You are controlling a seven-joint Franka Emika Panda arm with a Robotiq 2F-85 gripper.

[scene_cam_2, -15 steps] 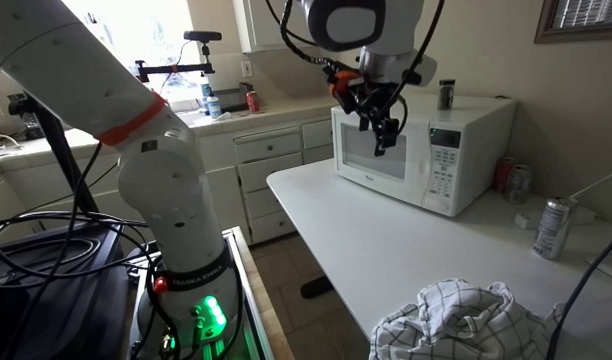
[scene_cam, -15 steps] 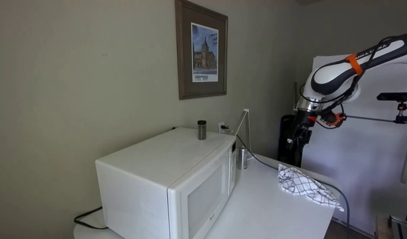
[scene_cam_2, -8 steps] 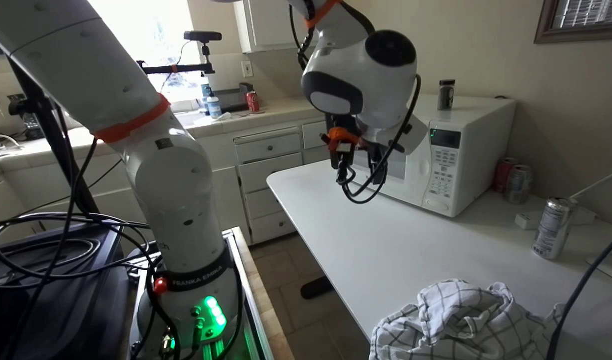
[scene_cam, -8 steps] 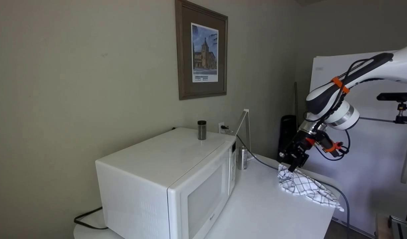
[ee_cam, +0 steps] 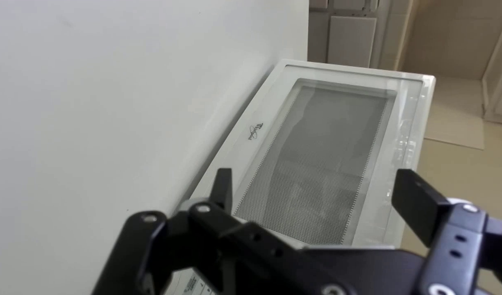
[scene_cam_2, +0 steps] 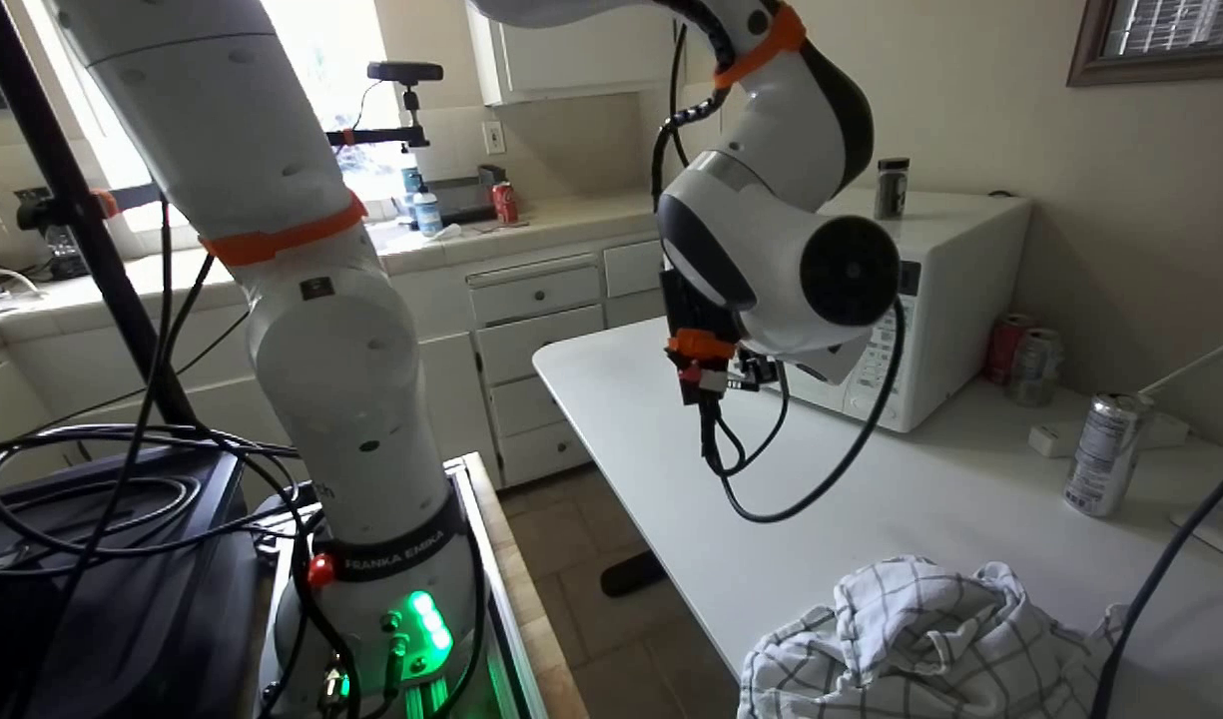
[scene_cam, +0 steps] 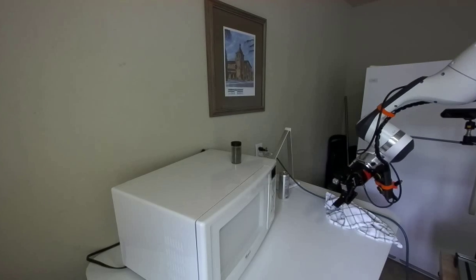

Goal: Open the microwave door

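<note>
1. Facing the microwave door (ee_cam: 326, 143), one gripper (ee_cam: 312, 183): fingers (ee_cam: 416, 200) spread wide in the wrist view, nothing pinched between them; presumably held so to leave room for catching the door's pulling edge
2. Microwave door, white, greyish window: closed, on the front of the microwave (scene_cam: 183, 208), beyond the gripper and not seen touching it; its end by the control panel (scene_cam_2: 874, 361) lies behind the gripper in the wrist view; approach seems the step in hand
3. Microwave: set on the table (scene_cam_2: 970, 499), back toward the wall (scene_cam: 105, 97), perhaps to keep the front free for the door's swing
4. Jar (scene_cam_2: 892, 190), dark lid: upright on the microwave's top, likely parked there off the table
5. Checked dishcloth (scene_cam_2: 920, 639): crumpled on the table near its edge, well apart from the microwave, probably put aside
6. Silver can (scene_cam_2: 1106, 454): upright on the table, past the control panel's end; print present, too small to read
7. Red can (scene_cam_2: 1007, 348) and grey can (scene_cam_2: 1036, 369): side by side near the wall, likely tucked out of the way; lettering not legible
8. Logo (ee_cam: 255, 131) on the door, below the window: turned sideways in the wrist view, seemingly Whirlpool; key labels on the control panel illegible
9. Arm base (scene_cam_2: 366, 599), black band (scene_cam_2: 401, 555): FRANKA EMIKA, readable in an exterior view
10. Framed print (scene_cam: 239, 62), towered building: hung on the wall for show; lines under the picture illegible
</note>
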